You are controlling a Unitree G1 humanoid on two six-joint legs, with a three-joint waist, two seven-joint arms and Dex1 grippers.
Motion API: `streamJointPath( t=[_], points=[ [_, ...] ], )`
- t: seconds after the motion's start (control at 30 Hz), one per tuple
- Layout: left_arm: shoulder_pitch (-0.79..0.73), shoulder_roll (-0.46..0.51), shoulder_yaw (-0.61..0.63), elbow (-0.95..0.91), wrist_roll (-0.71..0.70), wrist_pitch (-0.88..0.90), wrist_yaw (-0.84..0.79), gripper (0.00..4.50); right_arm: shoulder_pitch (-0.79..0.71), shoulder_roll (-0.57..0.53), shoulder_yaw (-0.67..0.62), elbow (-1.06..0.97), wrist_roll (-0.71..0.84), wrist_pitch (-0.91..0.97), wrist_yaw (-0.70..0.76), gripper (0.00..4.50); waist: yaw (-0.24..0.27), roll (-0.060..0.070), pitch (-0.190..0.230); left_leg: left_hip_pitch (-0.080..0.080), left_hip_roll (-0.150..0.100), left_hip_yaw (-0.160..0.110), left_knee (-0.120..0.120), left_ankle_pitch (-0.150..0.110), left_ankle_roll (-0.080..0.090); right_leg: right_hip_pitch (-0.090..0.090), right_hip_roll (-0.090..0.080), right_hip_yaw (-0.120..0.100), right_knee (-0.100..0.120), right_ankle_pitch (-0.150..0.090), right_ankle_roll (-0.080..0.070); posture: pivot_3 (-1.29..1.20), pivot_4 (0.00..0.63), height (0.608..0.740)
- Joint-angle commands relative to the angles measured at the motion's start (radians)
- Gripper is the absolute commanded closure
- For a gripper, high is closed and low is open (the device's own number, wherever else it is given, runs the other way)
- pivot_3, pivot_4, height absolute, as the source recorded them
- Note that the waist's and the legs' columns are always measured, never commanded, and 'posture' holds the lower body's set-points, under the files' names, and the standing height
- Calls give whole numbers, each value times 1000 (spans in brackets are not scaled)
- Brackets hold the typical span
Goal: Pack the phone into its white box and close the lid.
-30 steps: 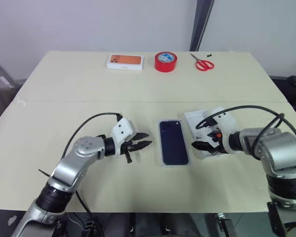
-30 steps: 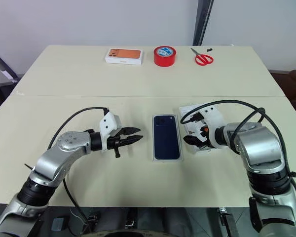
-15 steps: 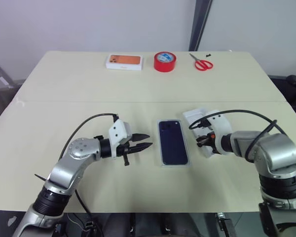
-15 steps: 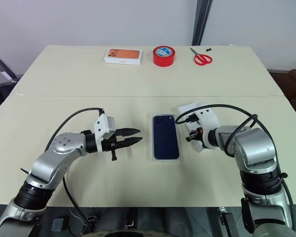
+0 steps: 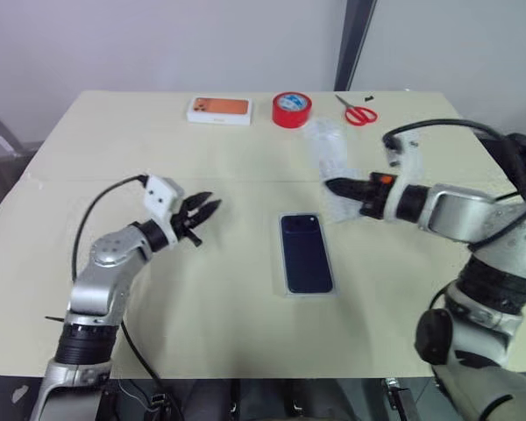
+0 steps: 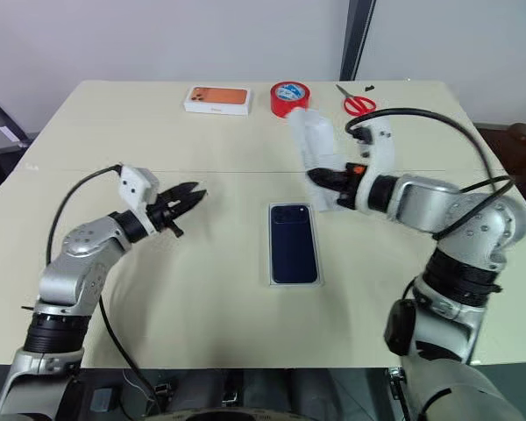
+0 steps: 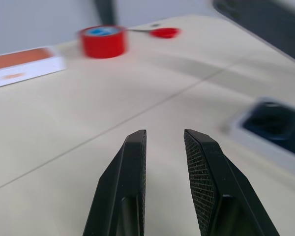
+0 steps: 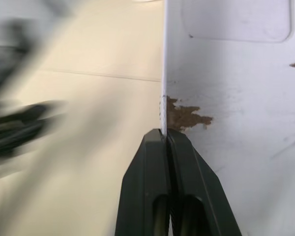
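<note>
pinching the lid [image 6: 320, 149] by one wall with the right gripper [image 6: 319, 179], up off the table. sits just behind and right of the phone [image 6: 294, 243], already nested in the white box [image 6: 273, 279], long axis running front to back. left gripper [image 6: 193, 193] slightly parted, empty, well off left.

The lid [image 6: 316, 149] is blurred; phone [image 7: 280, 125] cut off
</note>
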Motion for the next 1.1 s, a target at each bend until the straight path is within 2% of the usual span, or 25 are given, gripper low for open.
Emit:
streamJointPath(
  t=[0.03,0.07,0.23,0.33,0.4,0.5,0.57,0.6,0.63,0.7,0.83,0.93,1.03,1.1],
  points=[
    [-21,13,19,13,31,-38,15,3250,124,-12,221,-56,646,-336,-401,4472,1,0,0,0,0,0,0,0,1,0,-1,0,0,0,0,0,150,725],
    [-21,13,17,13,32,-42,12,3250,151,16,253,-83,663,-383,-436,4472,-2,0,0,0,-1,1,1,-1,1,0,-1,0,-1,0,0,0,150,725],
    [-1,16,-16,-26,45,-45,-11,3250,314,297,358,-241,663,-638,-723,4472,-10,0,0,0,0,1,2,0,2,0,0,1,1,0,0,0,150,725],
    [12,5,-50,-61,40,-33,-31,3250,404,352,400,-275,663,-697,-879,4472,-9,-1,0,0,0,1,3,0,2,0,0,1,1,0,0,0,150,725],
    [18,1,-79,-81,44,-26,-47,3250,445,339,402,-265,663,-705,-955,4472,-1,-1,0,0,0,1,3,-1,2,0,0,1,0,0,0,0,150,725],
    [20,-7,-125,-96,51,-13,-66,3250,420,284,359,-235,663,-681,-940,3592,-4,-1,0,0,0,1,4,-1,2,0,-1,1,0,0,0,0,150,725],
    [9,-22,-154,-94,57,-8,-69,3250,370,216,338,-212,663,-639,-870,2524,-6,0,-1,0,0,1,5,-1,2,1,0,1,1,0,0,0,150,725],
    [2,-29,-170,-92,63,-9,-72,3250,342,157,331,-196,663,-604,-821,2059,-7,1,0,0,0,1,6,-1,2,1,0,1,1,0,0,0,150,725],
    [-7,-41,-189,-90,66,-8,-78,3250,308,74,326,-173,663,-559,-762,1441,-6,1,0,0,0,1,6,-1,3,1,0,1,1,0,0,0,150,725],
    [-29,-69,-231,-89,76,-6,-86,3250,241,-112,328,-130,663,-475,-659,491,-2,3,1,-1,0,1,7,-2,4,1,0,1,0,0,0,0,150,725],
    [-83,-130,-304,-72,92,14,-95,3250,154,-399,349,-56,622,-382,-511,491,2,3,1,-3,0,1,11,-4,7,2,1,0,-1,0,0,0,150,725],
    [-108,-148,-369,-68,124,27,-115,3250,129,-498,366,-38,480,-350,-384,491,0,3,1,-5,1,1,13,-4,8,2,1,0,-1,0,0,0,150,725],
    [-118,-164,-394,-67,143,31,-107,3250,111,-559,392,-59,313,-337,-250,1304,-2,3,1,-4,1,1,13,-4,9,2,2,1,-1,0,1,0,150,725],
    [-124,-177,-368,-76,128,59,-83,3250,105,-602,428,-91,182,-336,-152,2373,0,3,1,-4,2,1,13,-4,9,2,2,1,-1,0,1,0,150,725]
  ],
)
